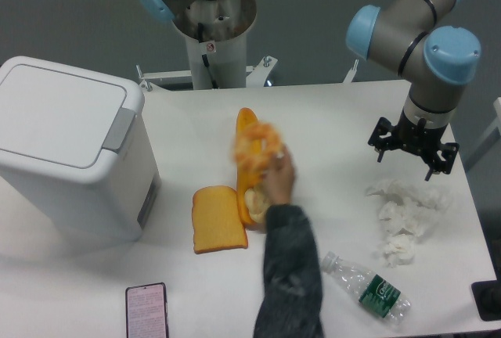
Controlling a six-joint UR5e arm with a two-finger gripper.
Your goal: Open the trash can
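Note:
The trash can (66, 146) is a large boxy white bin standing at the left end of the table. Its flat lid (59, 107) is down and shut. A grey push-button strip (119, 129) sits on the rim at its right side. My gripper (413, 149) hangs at the far right of the table, pointing down, far from the bin. I see it from above as a black mount, and its fingers are visible beneath it. Nothing shows in its grasp.
A person's hand (279, 180) and dark sleeve reach in from the front, holding a blurred orange toy donut. An orange sponge-like slab (218, 218) lies beside it. Crumpled tissues (407, 213), a plastic bottle (366, 285) and a phone (146, 311) lie on the table. A second arm's base (213, 17) stands behind.

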